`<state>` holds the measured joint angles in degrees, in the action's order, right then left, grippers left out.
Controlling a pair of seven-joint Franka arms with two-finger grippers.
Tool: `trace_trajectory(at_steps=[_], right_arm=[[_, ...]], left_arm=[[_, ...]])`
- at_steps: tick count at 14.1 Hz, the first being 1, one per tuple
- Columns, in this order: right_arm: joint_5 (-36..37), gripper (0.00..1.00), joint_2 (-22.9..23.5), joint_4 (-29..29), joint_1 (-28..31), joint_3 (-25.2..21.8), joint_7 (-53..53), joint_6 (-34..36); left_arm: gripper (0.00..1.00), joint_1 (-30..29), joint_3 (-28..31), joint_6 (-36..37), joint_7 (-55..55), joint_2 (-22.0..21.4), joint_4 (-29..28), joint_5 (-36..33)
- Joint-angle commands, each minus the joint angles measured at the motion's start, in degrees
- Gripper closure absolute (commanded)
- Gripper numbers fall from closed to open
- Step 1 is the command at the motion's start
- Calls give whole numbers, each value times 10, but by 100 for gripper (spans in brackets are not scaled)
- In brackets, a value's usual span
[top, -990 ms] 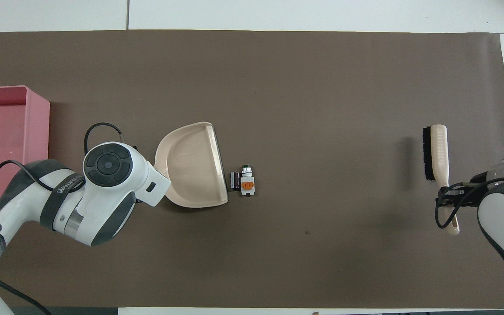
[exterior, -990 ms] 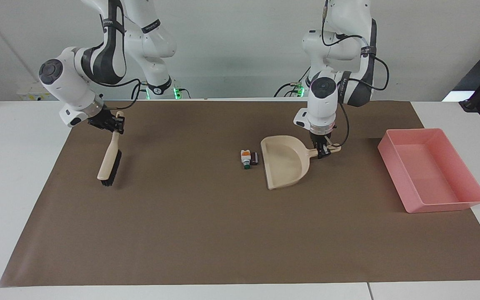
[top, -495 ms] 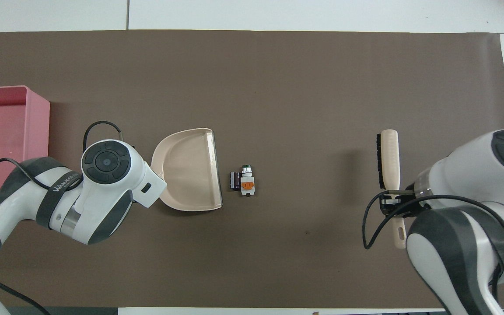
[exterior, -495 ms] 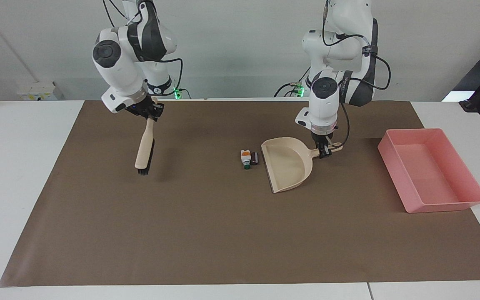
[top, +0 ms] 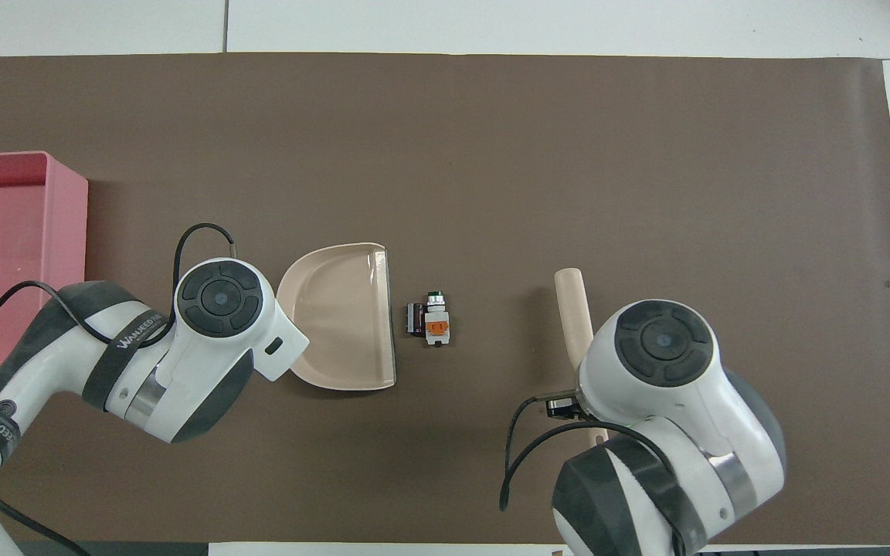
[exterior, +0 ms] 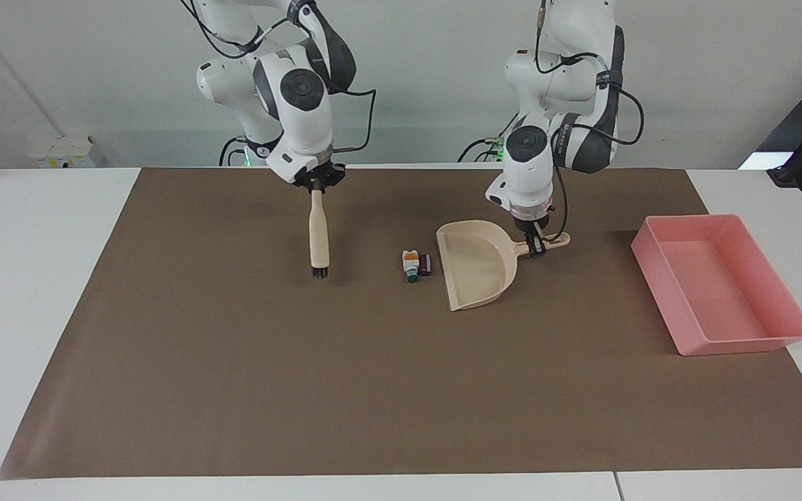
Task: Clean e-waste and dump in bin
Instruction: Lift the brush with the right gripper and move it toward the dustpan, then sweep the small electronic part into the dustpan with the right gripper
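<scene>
A matte brown paper mat [exterior: 401, 390] covers most of the white table [exterior: 25, 292]. At about three o'clock in the facing view, toward the left arm's end, the bin [exterior: 789, 307], a shallow pink plastic tray with sloped, smooth walls, sits on the mat's edge.

Near the mat's centre the beige dustpan [exterior: 474, 268], glossy plastic with a rounded back and a straight lip, rests on the mat. The left gripper [exterior: 535, 248] is clamped shut on its short handle, at the pan's two o'clock in that view. The pan's lip faces the e-waste.

The right gripper [exterior: 317, 182] is closed near one end of a brush [exterior: 318, 236], a long cream handle held nearly level, pointing toward the facing camera, its short dark bristles [exterior: 320, 271] down at six o'clock, close to the mat; contact cannot be told. It hangs over the mat on the right arm's side of the e-waste.

The e-waste lies between brush and dustpan, just beside the lip: a tiny white block with orange and green parts [exterior: 411, 265], and touching it, on the dustpan's side, a tiny dark brown-black block [exterior: 426, 264]. In the overhead view the pair [top: 429, 320] sits at three o'clock of the pan.
</scene>
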<state>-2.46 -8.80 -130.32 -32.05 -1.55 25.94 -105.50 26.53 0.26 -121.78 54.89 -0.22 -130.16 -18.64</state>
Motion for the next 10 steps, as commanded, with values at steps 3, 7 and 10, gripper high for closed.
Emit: trace_trajectory(at_steps=[3, 7, 10], right_arm=[[-2, 100, 42, 22, -61, -1, 38, -20], [-28, 100, 96, 75, -85, -1, 46, -38], [-17, 100, 143, 120, -116, 0, 74, -31]], left_arm=[[100, 15, 4, 4, 7, -22, -24, -13], [100, 15, 4, 4, 7, -24, -28, -13], [100, 15, 4, 6, 7, -24, -28, -13]])
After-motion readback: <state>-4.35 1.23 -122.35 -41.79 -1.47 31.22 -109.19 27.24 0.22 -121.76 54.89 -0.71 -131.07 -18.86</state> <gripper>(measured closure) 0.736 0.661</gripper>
